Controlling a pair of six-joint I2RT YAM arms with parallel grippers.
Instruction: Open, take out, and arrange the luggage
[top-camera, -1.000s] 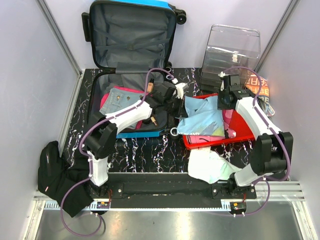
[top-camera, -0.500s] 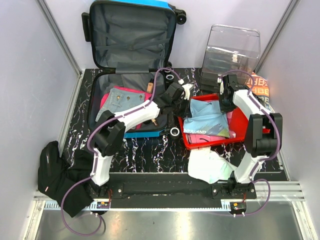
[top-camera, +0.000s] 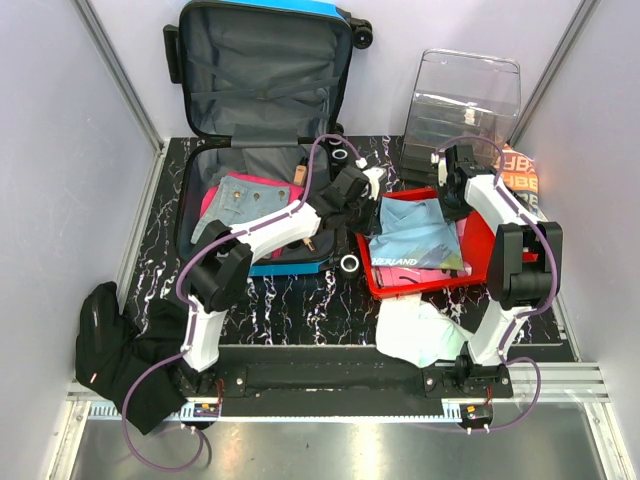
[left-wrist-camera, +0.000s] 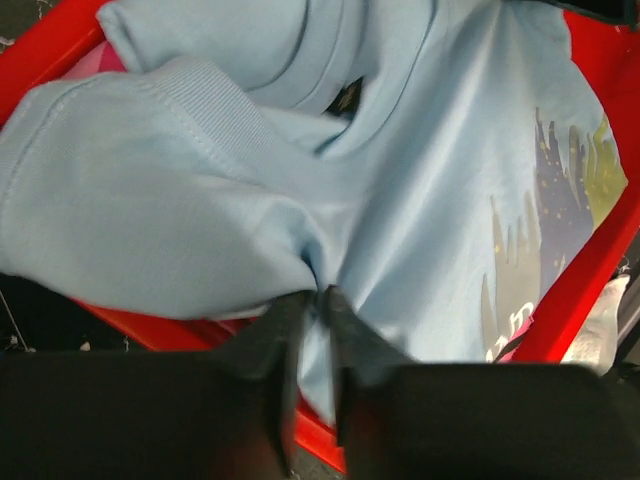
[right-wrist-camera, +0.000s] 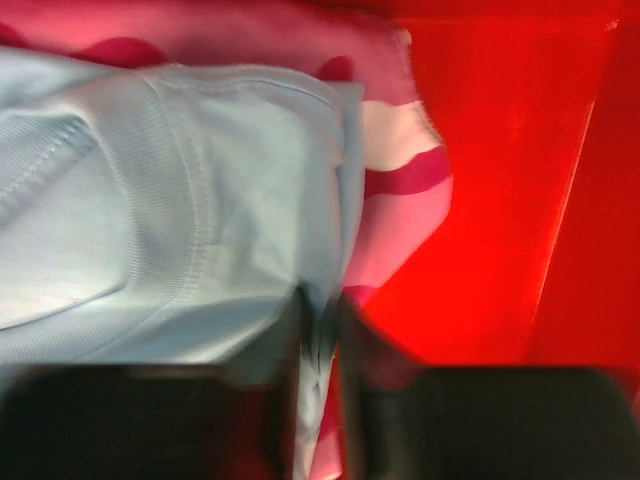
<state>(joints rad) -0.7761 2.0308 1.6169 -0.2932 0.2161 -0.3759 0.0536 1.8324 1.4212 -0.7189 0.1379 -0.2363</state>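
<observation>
On the black marbled bench, the blue luggage lies open at back left, lid upright. In the red tray beside it, a light blue T-shirt is being released by the left hand and the right hand.

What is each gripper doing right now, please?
Left gripper: letting go of the light blue shirt.
Right gripper: letting go of the same shirt.

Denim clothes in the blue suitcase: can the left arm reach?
Probably yes: the folded denim clothes lie uncovered in the blue hard-shell suitcase, though the left tool is releasing a light blue shirt.
</observation>
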